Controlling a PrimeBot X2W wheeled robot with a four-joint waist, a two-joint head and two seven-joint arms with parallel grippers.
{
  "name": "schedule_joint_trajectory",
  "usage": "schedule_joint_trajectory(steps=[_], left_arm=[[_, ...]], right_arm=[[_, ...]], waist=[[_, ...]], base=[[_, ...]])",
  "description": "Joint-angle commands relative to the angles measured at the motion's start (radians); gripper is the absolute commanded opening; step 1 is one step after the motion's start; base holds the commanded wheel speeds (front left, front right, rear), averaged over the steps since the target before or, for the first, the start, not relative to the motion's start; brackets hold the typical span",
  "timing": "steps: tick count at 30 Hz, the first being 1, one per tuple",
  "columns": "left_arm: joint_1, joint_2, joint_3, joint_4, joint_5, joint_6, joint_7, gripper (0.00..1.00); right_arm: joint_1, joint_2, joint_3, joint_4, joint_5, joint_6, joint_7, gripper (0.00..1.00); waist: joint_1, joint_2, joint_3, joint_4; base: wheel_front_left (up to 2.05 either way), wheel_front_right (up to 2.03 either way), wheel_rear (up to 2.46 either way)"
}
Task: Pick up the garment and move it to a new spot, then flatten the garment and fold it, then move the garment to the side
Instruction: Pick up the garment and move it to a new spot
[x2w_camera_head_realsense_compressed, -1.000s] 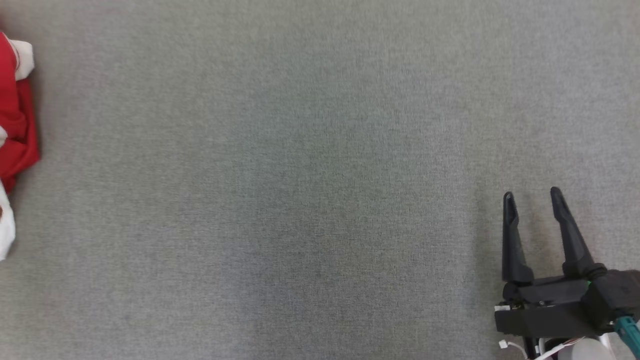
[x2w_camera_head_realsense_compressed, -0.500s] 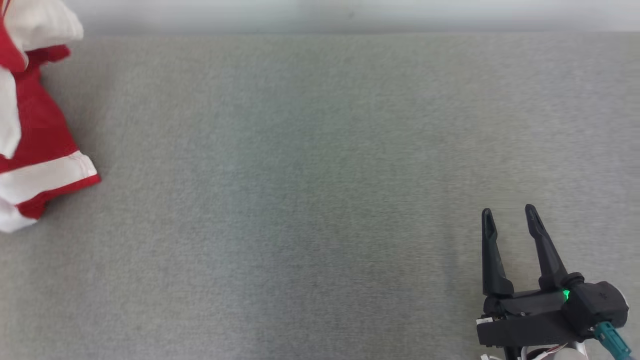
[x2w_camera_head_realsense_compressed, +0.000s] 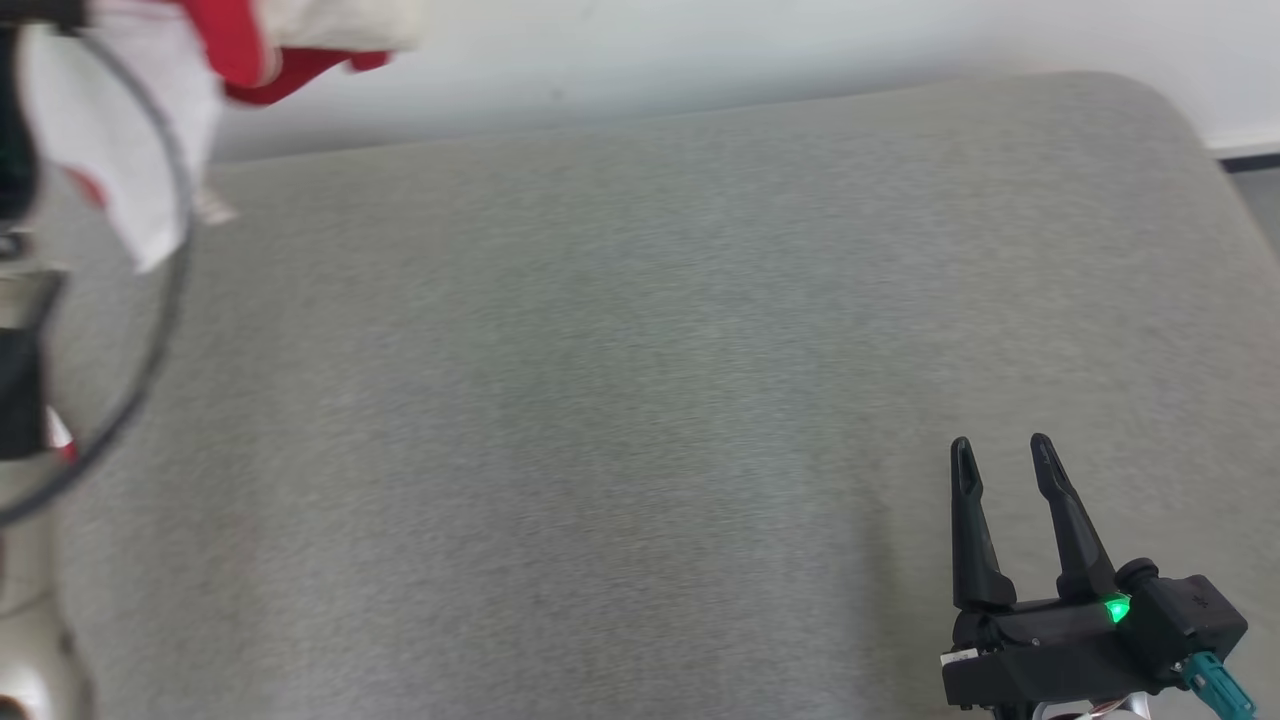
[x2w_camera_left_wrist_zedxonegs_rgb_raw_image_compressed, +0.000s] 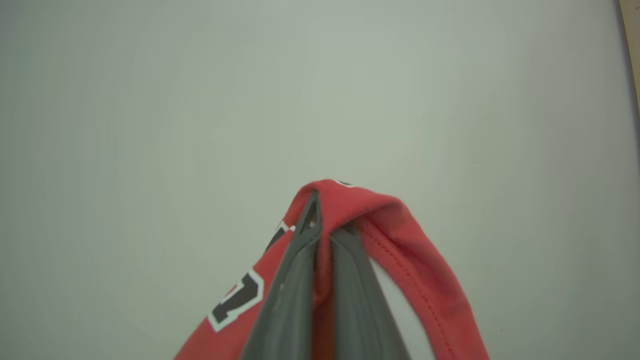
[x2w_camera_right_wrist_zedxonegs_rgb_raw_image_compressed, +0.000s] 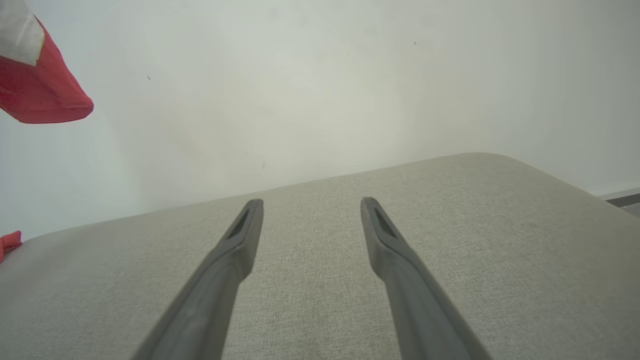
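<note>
Two long dark fingers of the right gripper (x2w_camera_head_realsense_compressed: 1002, 445) stand spread apart nearest me, low on the right. They are poised over the grey fabric surface (x2w_camera_head_realsense_compressed: 600, 400) with nothing between them. Further off on the left, the left gripper (x2w_camera_left_wrist_zedxonegs_rgb_raw_image_compressed: 322, 220) is clenched on a fold of the red-and-white garment (x2w_camera_left_wrist_zedxonegs_rgb_raw_image_compressed: 400, 225). The garment hangs raised over the surface's far left end and shows a black figure edged in white. I can't tell whether its lowest part touches down. Behind it is a pale wall (x2w_camera_head_realsense_compressed: 700, 60).
</note>
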Motion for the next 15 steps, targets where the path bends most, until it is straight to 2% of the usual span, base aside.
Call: schedule_joint_trajectory(steps=[1,7,15], left_arm=[[0.011,-0.032,-0.019,-0.043,-0.006,0.008,0.014,0.0],[0.064,-0.104,-0.095,-0.137,-0.008,0.024,0.061,0.0],[0.236,-0.17,-0.179,-0.134,-0.015,0.034,0.054,0.0]], right_arm=[[-0.003,0.003,0.002,0.001,0.012,-0.002,0.0,1.0],[-0.006,0.003,0.011,0.005,0.03,-0.002,0.0,1.0],[-0.018,0.003,0.02,0.007,0.051,-0.002,0.0,1.0]], waist=[[0.0001,0.0001,-0.024,-0.071],[0.0001,0.0001,-0.017,-0.144],[0.0001,0.0001,0.003,-0.204]], base=[[0.0,0.0,0.0],[0.0,0.0,0.0],[0.0,0.0,0.0]])
